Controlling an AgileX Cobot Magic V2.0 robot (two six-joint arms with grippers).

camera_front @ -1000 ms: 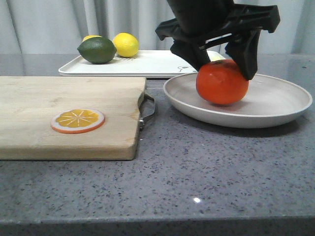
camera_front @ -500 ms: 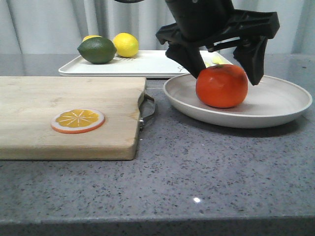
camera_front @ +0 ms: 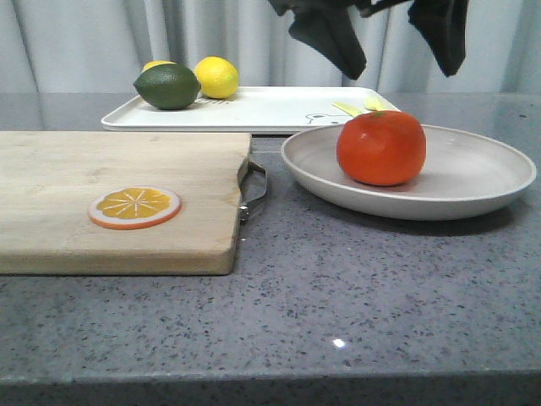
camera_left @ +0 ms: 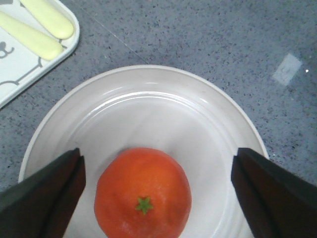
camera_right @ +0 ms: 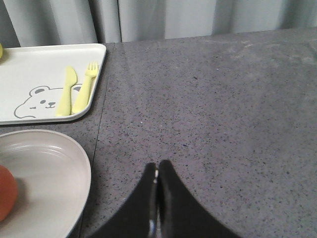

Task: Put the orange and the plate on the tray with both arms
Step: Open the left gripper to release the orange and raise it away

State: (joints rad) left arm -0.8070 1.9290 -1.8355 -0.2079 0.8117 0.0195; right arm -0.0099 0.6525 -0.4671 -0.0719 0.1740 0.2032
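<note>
The round reddish-orange orange [camera_front: 381, 147] sat free in the wide beige matte plate [camera_front: 473, 182], toward the right edge of the grey speckled tabletop [camera_front: 338, 288], stem upward; it had no marked long axis. The left gripper [camera_front: 385, 38] hung directly above, spread wide and empty. The white rectangular tray [camera_front: 254, 110] lay near the far edge. The right gripper [camera_right: 157, 191] hovered pressed closed, empty, beside the plate, judged idle.

- We are looking low across the table from the front.
- We are looking straight down, close, from the left wrist.
- The right wrist is looking obliquely; all are sharing the plate [camera_front: 473, 182].
</note>
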